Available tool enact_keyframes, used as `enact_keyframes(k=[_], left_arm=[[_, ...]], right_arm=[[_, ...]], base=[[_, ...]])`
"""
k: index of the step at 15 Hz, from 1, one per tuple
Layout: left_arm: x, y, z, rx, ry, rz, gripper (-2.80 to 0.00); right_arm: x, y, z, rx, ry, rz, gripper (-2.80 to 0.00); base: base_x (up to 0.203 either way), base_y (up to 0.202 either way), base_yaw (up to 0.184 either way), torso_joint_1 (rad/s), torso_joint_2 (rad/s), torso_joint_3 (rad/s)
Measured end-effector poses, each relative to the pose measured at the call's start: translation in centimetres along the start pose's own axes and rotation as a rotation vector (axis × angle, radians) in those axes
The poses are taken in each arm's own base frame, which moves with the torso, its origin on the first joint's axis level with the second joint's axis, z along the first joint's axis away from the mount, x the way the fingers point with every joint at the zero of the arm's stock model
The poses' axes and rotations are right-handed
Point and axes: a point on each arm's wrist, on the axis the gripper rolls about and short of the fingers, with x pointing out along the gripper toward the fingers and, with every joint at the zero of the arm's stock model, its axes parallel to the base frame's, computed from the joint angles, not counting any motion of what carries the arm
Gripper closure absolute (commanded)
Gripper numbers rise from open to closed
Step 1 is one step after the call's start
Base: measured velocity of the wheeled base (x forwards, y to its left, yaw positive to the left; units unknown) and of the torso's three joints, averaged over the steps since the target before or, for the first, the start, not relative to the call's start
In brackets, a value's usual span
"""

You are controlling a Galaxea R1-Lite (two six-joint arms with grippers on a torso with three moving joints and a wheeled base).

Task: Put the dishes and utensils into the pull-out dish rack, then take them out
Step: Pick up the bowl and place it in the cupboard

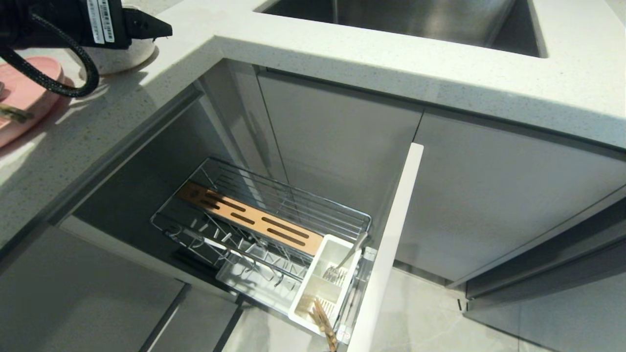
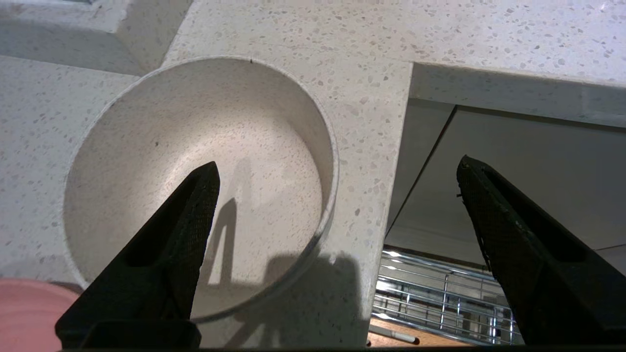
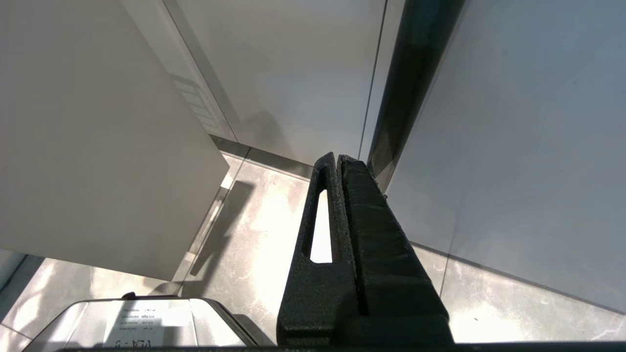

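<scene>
Speckled white stone forms the counter (image 1: 342, 44), which wraps an inner corner above grey cabinet fronts, with a steel sink (image 1: 406, 19) sunk into its far stretch. Below that corner the pull-out dish rack (image 1: 264, 230) stands drawn out over the floor, its long axis running from the cabinet opening toward its white front panel (image 1: 391, 244); the slotted wooden strip (image 1: 249, 220) lies along the same line. At the panel end sits the white utensil caddy (image 1: 325, 286), holding the fork (image 1: 349, 259), whose handle leans up toward the panel, and the chopsticks (image 1: 324, 318) in the compartment nearest the camera. Near the counter's corner edge rests the white bowl (image 2: 195, 186), upright, with the pink plate (image 1: 27, 98) just beside it. The left gripper (image 2: 337, 171) hangs over the bowl, fingers spread wide, one above the bowl's inside and one beyond the counter edge, gripping nothing. The right gripper (image 3: 338, 159) hangs low by the cabinets, fingers pressed together.
</scene>
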Motion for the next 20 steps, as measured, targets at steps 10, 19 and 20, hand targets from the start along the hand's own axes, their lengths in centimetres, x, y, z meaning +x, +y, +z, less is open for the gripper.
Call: enact_keyframes(k=[10,19,20], left_arm=[[2.2,0.1,-0.4,0.014,0.019,0.013,0.0],[2.1,0.0,-0.1,0.013,0.007,0.007,0.0],[2.1,0.0,-0.1,0.013,0.006,0.007,0.0]], right_arm=[[0.0,0.0,0.0,0.0,0.0,0.0,0.0],[0.0,0.0,0.0,0.0,0.0,0.0,0.0],[0.0,0.0,0.0,0.0,0.0,0.0,0.0]], base=[[0.0,0.0,0.0,0.0,0.0,0.0],[0.0,0.0,0.0,0.0,0.0,0.0],[0.0,0.0,0.0,0.0,0.0,0.0]])
